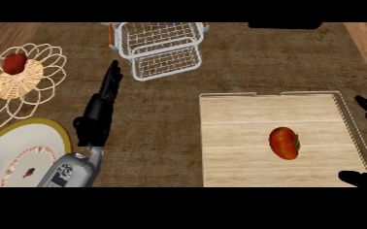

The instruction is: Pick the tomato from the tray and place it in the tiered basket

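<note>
1. Sitting nearest, the tomato [284, 143] rests on the wooden tray [237, 126] at the right, nothing touching it.
2. The right hand [354, 177] only pokes in as dark bits at the right edge, so can't tell if it's open or closed.
3. On the left, a plate [28, 145], and the left hand [102, 104] stretches up with fingers straight, holding nothing.
4. Further back left, a wicker bowl [28, 77] with a red fruit [14, 63].
5. Farthest back, the white wire tiered basket [159, 48].
</note>
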Robot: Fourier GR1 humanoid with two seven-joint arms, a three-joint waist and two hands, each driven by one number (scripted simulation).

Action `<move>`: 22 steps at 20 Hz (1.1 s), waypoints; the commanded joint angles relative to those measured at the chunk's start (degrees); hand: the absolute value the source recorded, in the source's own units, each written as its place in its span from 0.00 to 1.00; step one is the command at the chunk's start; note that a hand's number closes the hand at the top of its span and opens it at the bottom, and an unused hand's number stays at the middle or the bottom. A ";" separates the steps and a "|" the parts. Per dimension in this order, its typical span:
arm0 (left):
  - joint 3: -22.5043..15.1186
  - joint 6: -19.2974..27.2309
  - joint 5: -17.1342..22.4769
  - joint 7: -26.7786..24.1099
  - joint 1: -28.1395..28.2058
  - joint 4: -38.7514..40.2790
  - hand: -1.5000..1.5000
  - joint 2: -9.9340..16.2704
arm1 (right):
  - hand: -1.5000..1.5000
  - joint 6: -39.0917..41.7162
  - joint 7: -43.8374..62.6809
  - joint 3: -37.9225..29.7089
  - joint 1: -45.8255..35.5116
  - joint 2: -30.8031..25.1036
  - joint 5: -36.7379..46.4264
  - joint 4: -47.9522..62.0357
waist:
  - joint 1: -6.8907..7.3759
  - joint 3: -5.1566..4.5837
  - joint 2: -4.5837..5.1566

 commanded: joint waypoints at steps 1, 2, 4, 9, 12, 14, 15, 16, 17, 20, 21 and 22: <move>0.91 0.13 0.10 -0.76 2.24 -1.41 0.50 0.73 | 0.00 -1.98 -18.06 5.85 2.14 -2.32 6.38 10.35 | 0.08 -0.11 -0.26; 2.23 -0.81 0.86 1.61 -2.88 2.11 0.50 -0.03 | 0.00 -3.99 -19.12 8.12 1.23 -2.80 7.72 12.26 | -1.16 -0.20 -0.11; 1.64 -1.93 0.69 1.02 0.07 -1.06 0.50 1.56 | 0.00 -8.56 -21.61 10.87 -0.65 -2.77 9.10 17.98 | -0.32 -0.22 -0.30; -0.64 0.97 -2.37 0.96 1.24 -0.34 0.50 -2.06 | 0.00 -14.65 -25.56 15.22 -3.89 -4.57 11.14 27.06 | -1.10 -0.30 -0.46; 3.58 -2.29 0.08 -1.64 0.54 2.11 0.50 -0.63 | 0.00 -14.82 -23.88 16.04 -10.31 -5.29 10.08 31.31 | -1.38 -0.39 -0.46; 2.02 -1.68 -1.77 0.34 2.33 -0.57 0.50 -0.69 | 0.00 -18.00 -25.17 17.89 -8.26 -4.27 11.58 32.72 | -1.59 -0.39 -0.63; 3.04 -1.42 -1.81 0.04 0.42 1.34 0.50 -1.25 | 0.00 -16.01 -27.34 16.71 -7.32 -6.35 9.14 32.22 | -1.94 -0.40 -0.62; 2.85 -1.73 -1.93 0.53 2.55 -0.20 0.50 -0.60 | 0.00 -18.56 -26.29 18.45 -6.46 -4.20 10.12 31.39 | -1.87 -0.40 -0.68; 3.47 -3.04 -1.51 0.85 3.11 -2.14 0.50 0.72 | 0.00 -16.87 -27.01 17.08 -8.69 -6.57 8.97 34.36 | -1.66 -0.40 -0.67; 2.62 -2.24 -2.69 -1.38 3.71 0.54 0.50 -1.97 | 0.00 -20.01 -26.95 20.15 -9.61 -4.07 9.87 36.49 | -1.82 -0.40 -0.59; 3.98 -2.04 -2.70 1.98 1.71 -1.27 0.50 -1.30 | 0.00 -19.67 -25.03 20.94 -8.62 -3.91 9.92 34.15 | -2.02 -0.41 -0.68; 4.73 -3.56 -1.45 -2.48 4.19 0.45 0.50 -1.21 | 0.00 -18.20 -27.95 18.61 -10.12 -6.68 7.66 37.38 | -1.86 -0.42 -0.60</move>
